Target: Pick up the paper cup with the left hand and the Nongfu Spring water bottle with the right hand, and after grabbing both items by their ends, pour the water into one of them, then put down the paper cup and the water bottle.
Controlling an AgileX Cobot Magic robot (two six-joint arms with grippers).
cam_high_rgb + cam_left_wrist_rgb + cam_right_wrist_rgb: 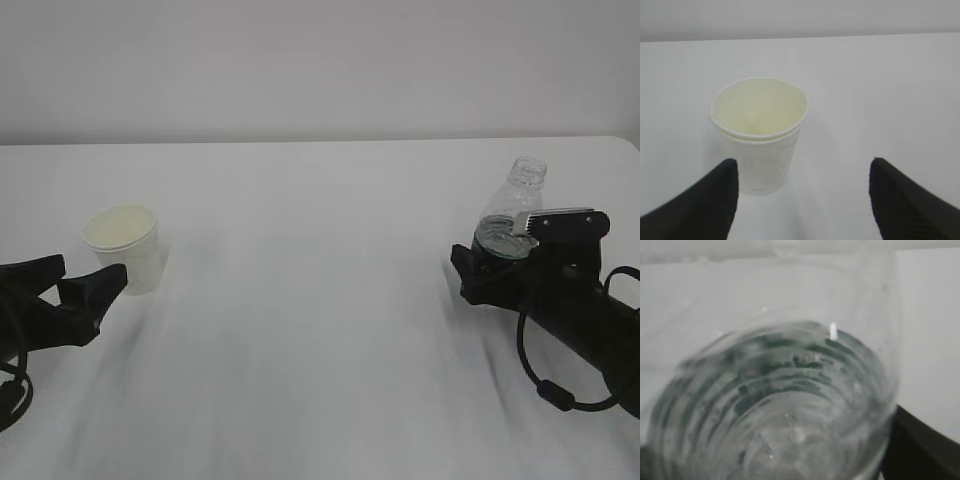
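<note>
Paper cup (pixel 759 135) stands upright on the white table (pixel 320 300), on its left side. The left end effector (pixel 802 200) is open, with its two black fingers (pixel 705 205) just in front of the cup. The Nongfu Spring water bottle (pixel 512 215) stands on the right side, between the fingers of the right end effector (pixel 490 268), which are spread wide around its lower part.

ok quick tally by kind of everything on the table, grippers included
paper cup: 1
water bottle: 1
grippers: 2, the left gripper and the right gripper
total: 4
</note>
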